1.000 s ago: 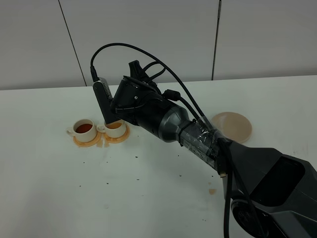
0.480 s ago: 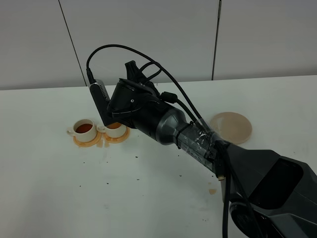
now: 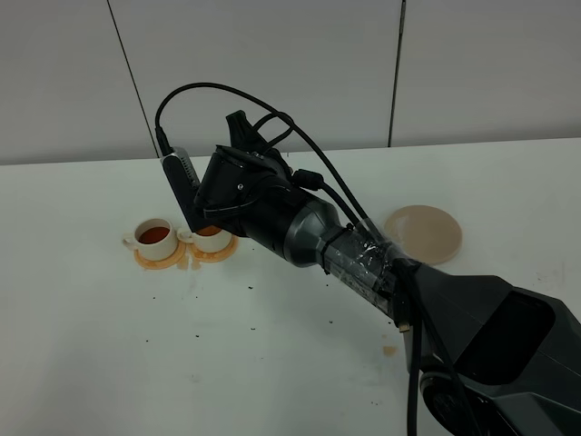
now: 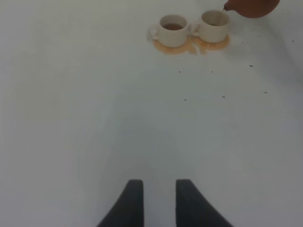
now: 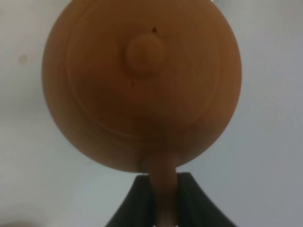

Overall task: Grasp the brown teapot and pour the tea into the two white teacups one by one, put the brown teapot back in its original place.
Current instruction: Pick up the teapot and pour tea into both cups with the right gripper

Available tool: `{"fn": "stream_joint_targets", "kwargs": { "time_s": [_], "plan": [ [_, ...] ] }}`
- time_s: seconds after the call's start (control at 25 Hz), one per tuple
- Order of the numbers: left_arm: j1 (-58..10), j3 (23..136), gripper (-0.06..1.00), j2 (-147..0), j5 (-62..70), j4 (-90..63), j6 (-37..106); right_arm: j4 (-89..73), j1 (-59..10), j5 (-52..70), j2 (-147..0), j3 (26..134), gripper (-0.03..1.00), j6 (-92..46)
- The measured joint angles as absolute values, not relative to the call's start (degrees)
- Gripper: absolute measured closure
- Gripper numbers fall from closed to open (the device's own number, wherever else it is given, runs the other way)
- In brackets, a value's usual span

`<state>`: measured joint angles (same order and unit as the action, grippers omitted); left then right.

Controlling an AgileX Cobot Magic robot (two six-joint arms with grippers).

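**ITEM:** round squat reddish-brown clay teapot (image 5: 142, 85). Count: one.
- Clamped by its loop handle between the jaws of the right gripper (image 5: 163, 201).
- Hung tilted just above the cups, spout down, with a thin stream of tea falling into one of them.
- Hidden behind the arm in the high view.

**ITEM:** small cream-white cylindrical teacups with side handles. Count: two.
- Set side by side, nearly touching, toward 9 o'clock on the white table (image 3: 91, 363).
- Cup at 9 o'clock of the pair (image 3: 154, 236): dark tea inside.
- Cup at 3 o'clock of the pair (image 3: 211, 238): paler tea inside, under the spout.

**ITEM:** orange round coasters (image 3: 154, 261) (image 3: 222, 253). Count: two, one beneath each cup.

**ITEM:** flat pale beige round saucer (image 3: 424, 232). Count: one.
- Lies toward 3 o'clock on the table, well apart from the cups, with nothing on it.

**ITEM:** left gripper (image 4: 157, 203). Count: one.
- Fingers parted by a narrow gap, nothing between them.
- Over bare table, well apart from the cups.

**ITEM:** dark specks (image 3: 252, 289). Too many and too small to count, scattered on the table near the cups.

**STEP IN HAND:** judged as pouring into the second cup, the first looking already served.

**NEXT MOVE, judged:**
1. Level the pot to cut the stream before the cup brims.
2. Lift it clear of both rims.
3. Carry it toward 3 o'clock and set it centred on the saucer.
4. Part the jaws.
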<state>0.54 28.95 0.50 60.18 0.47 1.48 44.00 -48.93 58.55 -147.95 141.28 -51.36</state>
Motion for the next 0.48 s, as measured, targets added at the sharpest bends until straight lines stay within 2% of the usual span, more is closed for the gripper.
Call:
{"fn": "stream_joint_targets", "kwargs": {
  "time_s": [0.48],
  "plan": [
    [0.54, 28.95, 0.7, 0.5, 60.18, 0.47, 1.48, 46.59, -48.99, 58.42, -147.95, 141.28, 0.87, -51.56]
  ]
}}
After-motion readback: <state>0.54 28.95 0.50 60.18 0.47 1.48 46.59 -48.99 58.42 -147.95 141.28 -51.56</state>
